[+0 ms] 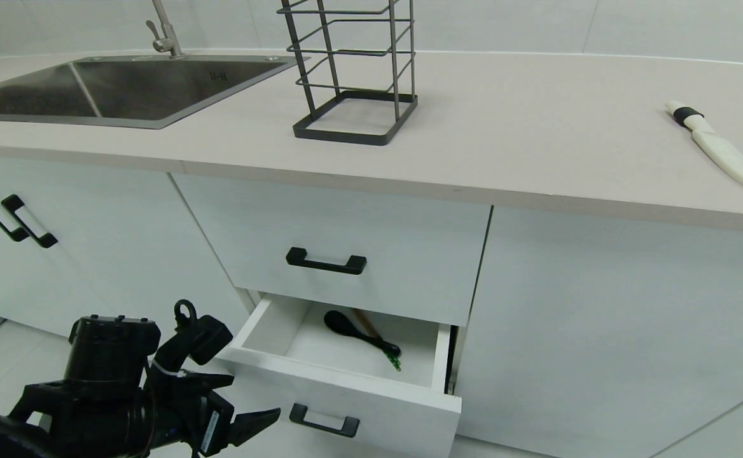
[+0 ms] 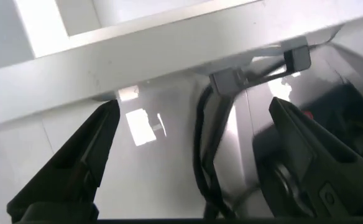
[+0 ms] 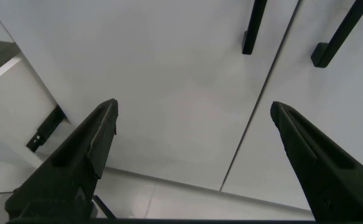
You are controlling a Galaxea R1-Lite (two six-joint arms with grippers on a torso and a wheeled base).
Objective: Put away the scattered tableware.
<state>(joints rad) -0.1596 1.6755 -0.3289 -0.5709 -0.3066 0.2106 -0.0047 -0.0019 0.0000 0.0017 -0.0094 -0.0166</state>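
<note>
While the counter [image 1: 537, 127] spans the top, the lower drawer [image 1: 371, 401] stands pulled out beneath it. L gripper [image 2: 192, 109] hangs low by the drawer front, jaws wide apart, nothing held; R gripper [image 3: 192, 106] faces cabinet doors [image 3: 169, 74], likewise wide, empty. White knife [image 1: 718, 147] lies on counter's right end; black spoon [image 1: 346, 326] sits in drawer.

We see a cream knife [image 1: 715, 146] with a black band near its far end, lying flat on the counter [image 1: 537, 127] at the right. A black spoon [image 1: 360, 334] lies inside the open lower drawer [image 1: 346, 385], beside a thin green-tipped stick [image 1: 394, 362].
</note>
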